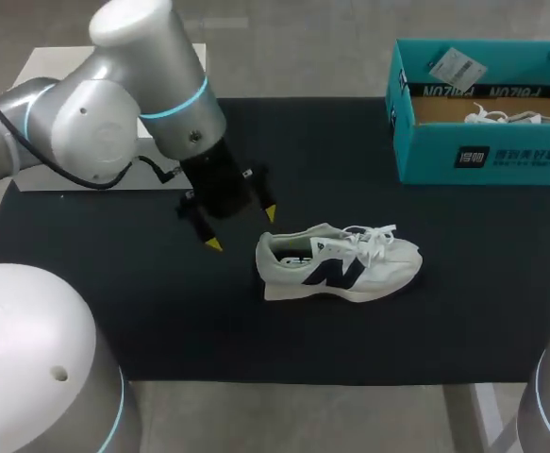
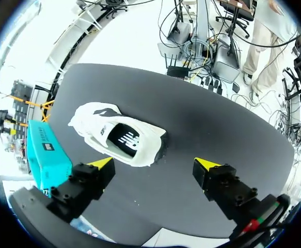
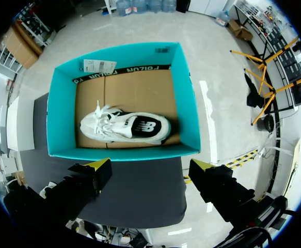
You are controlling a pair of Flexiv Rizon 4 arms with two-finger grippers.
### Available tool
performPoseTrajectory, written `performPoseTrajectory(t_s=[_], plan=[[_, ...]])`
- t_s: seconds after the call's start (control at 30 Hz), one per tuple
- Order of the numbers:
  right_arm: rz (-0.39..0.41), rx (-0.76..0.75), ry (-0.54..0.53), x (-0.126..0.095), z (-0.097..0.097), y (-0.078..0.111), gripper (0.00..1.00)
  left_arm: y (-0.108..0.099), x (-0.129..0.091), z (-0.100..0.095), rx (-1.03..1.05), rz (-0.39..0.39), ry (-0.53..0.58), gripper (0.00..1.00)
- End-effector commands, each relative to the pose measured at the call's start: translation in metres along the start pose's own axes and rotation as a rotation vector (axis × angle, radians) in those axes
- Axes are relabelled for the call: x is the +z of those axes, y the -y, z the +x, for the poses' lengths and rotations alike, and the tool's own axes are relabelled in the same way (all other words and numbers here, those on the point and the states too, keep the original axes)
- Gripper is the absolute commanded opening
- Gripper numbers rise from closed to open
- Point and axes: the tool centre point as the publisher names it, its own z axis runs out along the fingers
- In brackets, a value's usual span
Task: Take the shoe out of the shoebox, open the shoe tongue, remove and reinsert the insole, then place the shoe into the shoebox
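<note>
head: above-behind, looking down on whole table [image 1: 114, 311]
left wrist: near shoe [image 2: 120, 135], tilted down
right wrist: directly above shoebox [image 3: 119, 153]
shared: head/left wrist, shoe [image 1: 336, 266]; all three, shoebox [image 1: 487, 156] [image 2: 47, 155]

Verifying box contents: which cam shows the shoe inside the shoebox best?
Right wrist view: it looks straight down into the open shoebox, so the whole boxed shoe shows. Head view catches only its laces and top edge above the box wall. Left wrist view shows just the box's outside; that shoe is hidden.
</note>
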Motion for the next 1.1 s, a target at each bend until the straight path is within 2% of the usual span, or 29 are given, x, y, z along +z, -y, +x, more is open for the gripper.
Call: performPoseTrajectory(t_s=[0.03,0.13,0.23,0.33,0.83,0.87,0.9,0.97,1.03,1.1], plan=[[0.002,0.000,0.000,0.000,0.000,-0.001,1.00,-0.018,-0.003,0.020,-0.215,0.410,0.794,1.00],[0.002,0.000,0.000,0.000,0.000,-0.001,1.00,-0.026,-0.005,0.022,-0.238,0.444,0.879,1.00],[0.002,0.000,0.000,0.000,0.000,-0.001,1.00,-0.032,-0.005,0.023,-0.256,0.472,0.910,1.00],[0.002,0.000,0.000,0.000,0.000,-0.001,1.00,-0.033,-0.009,0.021,-0.252,0.445,0.899,1.00],[0.002,0.000,0.000,0.000,0.000,-0.001,1.00,-0.033,-0.009,0.021,-0.252,0.445,0.899,1.00],[0.002,0.000,0.000,0.000,0.000,-0.001,1.00,-0.034,-0.010,0.022,-0.327,0.475,0.907,1.00],[0.002,0.000,0.000,0.000,0.000,-0.001,1.00,-0.033,-0.010,0.024,-0.369,0.512,0.875,1.00],[0.002,0.000,0.000,0.000,0.000,-0.001,1.00,-0.032,-0.014,0.026,-0.446,0.493,0.843,1.00],[0.002,0.000,0.000,0.000,0.000,-0.001,1.00,-0.027,-0.022,0.028,-0.498,0.516,0.822,1.00],[0.002,0.000,0.000,0.000,0.000,-0.001,1.00,-0.023,-0.029,0.029,-0.536,0.520,0.755,1.00]])
